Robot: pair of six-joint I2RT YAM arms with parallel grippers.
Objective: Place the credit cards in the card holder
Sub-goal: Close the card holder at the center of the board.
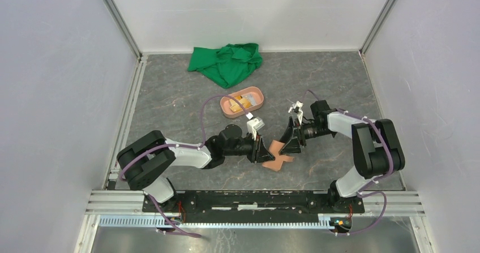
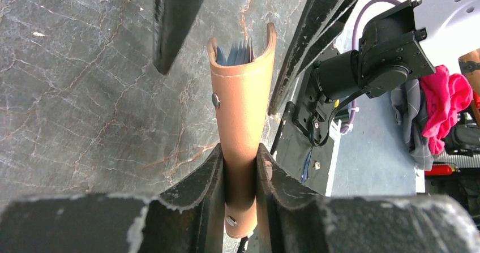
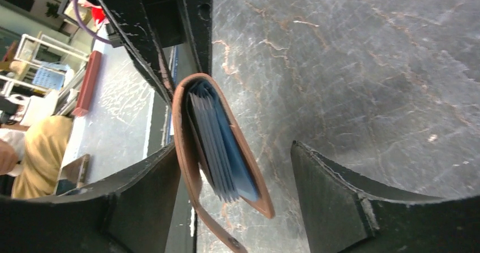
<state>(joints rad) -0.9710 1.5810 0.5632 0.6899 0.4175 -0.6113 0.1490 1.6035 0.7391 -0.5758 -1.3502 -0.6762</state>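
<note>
Near the middle of the grey marbled surface [image 1: 345, 83], between the two arms: one card holder [image 2: 240, 100], tan-brown and leather-like, with a snap stud on its side, was held on edge and folded nearly shut. Its lower part was pinched between the fingers of the left gripper [image 2: 240, 154], which was closed firmly upon it. This hold was judged to steady the holder with its open mouth turned toward the other arm.

Clear plastic card sleeves, grey-blue, were seen stacked inside the fold with their edges showing at the mouth; an exact count could not be made.

The right gripper [image 3: 235, 151] was spread wide astride the holder's free end, one finger against or just beside the outer leather and the other well apart, with nothing grasped. Taking the holder from the left gripper was judged its likely purpose. The task was not judged close to done, only the holder's own sleeves being seen inside.

Farther back: one salmon-pink oval tray [image 1: 225, 110], its orange and white contents not identifiable; one crumpled green cloth [image 1: 226, 63].
</note>
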